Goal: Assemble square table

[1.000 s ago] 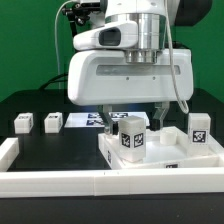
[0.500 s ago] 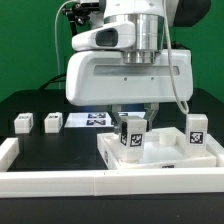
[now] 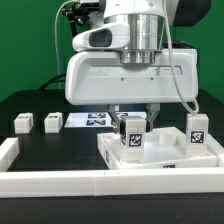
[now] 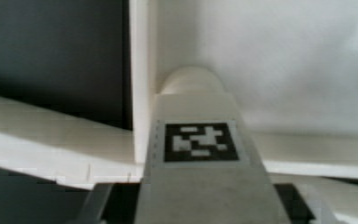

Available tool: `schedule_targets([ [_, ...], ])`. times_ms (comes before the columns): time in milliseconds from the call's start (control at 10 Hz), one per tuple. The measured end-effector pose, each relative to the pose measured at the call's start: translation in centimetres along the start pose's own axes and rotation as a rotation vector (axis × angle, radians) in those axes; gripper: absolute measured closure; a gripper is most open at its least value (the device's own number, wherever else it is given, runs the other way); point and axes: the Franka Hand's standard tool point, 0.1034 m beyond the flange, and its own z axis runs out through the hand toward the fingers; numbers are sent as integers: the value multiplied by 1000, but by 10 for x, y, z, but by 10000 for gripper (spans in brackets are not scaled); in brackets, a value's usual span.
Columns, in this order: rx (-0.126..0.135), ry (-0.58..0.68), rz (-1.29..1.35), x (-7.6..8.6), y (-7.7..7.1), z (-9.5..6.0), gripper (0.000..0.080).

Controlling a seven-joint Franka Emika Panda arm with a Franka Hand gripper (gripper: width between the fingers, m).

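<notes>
Black table (image 3: 40, 145) carries everything, and nearest the camera a long white rail (image 3: 90, 182) runs across its front edge. Just behind the rail, toward the exterior view's right, the square slab (image 3: 175, 160) lies with its rimmed underside up. By the slab's near corner on the exterior view's left stands the upright leg (image 3: 133, 138), tag facing the camera. The gripper (image 3: 133, 122) hangs straight over it, its 2 fingers (image 3: 114, 120) pressed against the leg's sides, clamped on it. Whether the leg's foot touches the slab I cannot tell. The wrist view looks along this upright leg (image 4: 201, 140), showing its tag and rounded end. The second leg (image 3: 198, 129) stands upright at the slab's near corner on the exterior view's right. Farther back on the exterior view's left, the outer loose leg (image 3: 22, 123) and the inner loose leg (image 3: 52, 122) sit near each other without touching. The marker board (image 3: 88, 120) lies flat just beside them, and a green wall (image 3: 30, 40) closes the scene.
</notes>
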Motion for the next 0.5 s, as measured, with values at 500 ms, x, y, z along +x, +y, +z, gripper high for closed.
schedule_targets([
  [500, 4, -4, 541, -3, -1, 2, 509],
])
